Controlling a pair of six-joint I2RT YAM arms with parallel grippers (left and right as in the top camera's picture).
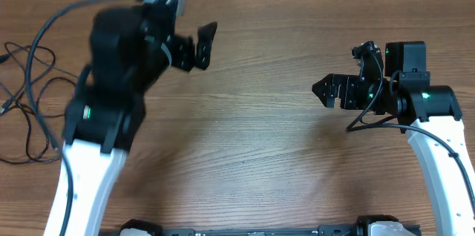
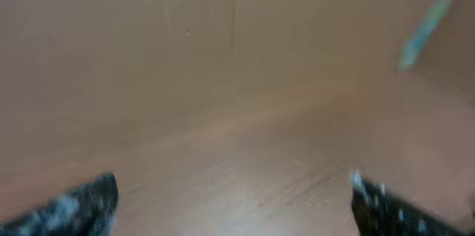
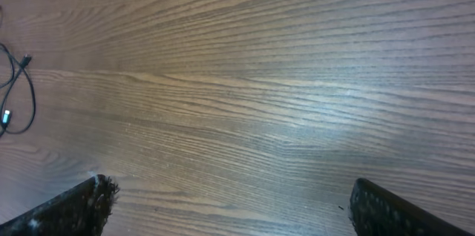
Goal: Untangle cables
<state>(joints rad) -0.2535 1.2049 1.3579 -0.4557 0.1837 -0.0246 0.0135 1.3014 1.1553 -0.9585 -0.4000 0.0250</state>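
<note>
Overhead, a light brown wooden table (image 1: 252, 154) with fine, streaked grain is seen beneath both arms. The cables (image 1: 26, 110), thin black cords with small plug ends, are laid in loose, overlapping loops well to the left of the left gripper (image 1: 202, 45), beyond its arm. The left gripper and the right gripper (image 1: 325, 92) are both spread wide, and nothing is grasped.
</note>
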